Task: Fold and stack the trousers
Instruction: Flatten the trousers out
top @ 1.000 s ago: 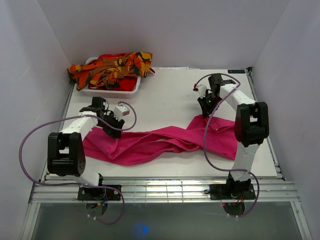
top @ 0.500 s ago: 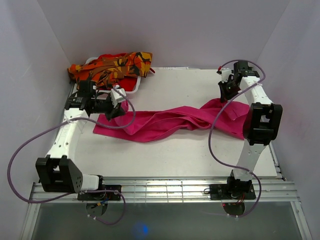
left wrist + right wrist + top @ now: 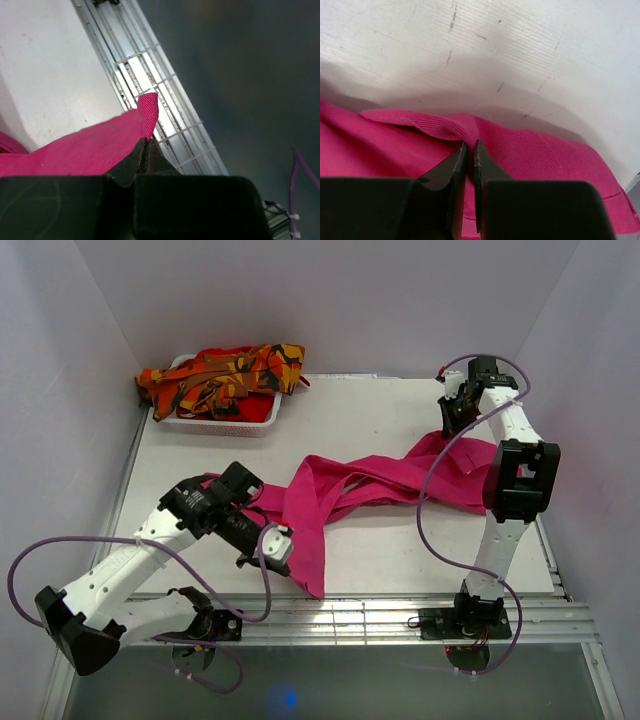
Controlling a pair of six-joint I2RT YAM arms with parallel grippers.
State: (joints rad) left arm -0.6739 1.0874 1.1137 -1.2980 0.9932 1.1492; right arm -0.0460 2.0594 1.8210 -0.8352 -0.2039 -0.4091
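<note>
Magenta trousers (image 3: 350, 485), rumpled and stretched, pinched tight by left tool (image 3: 146, 142) and right tool (image 3: 469, 145).

We note plain magenta-pink soft cloth trousers (image 3: 345, 485); orange cloth trousers (image 3: 230, 370) with black and yellow camouflage pattern; white slotted plastic basket (image 3: 215, 425); pale grey-white flat tabletop (image 3: 350, 420).

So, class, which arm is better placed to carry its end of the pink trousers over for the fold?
Probably left: the left gripper holds a loose end of the pink trousers near the front edge, while the right gripper pinches the far-right end.
</note>
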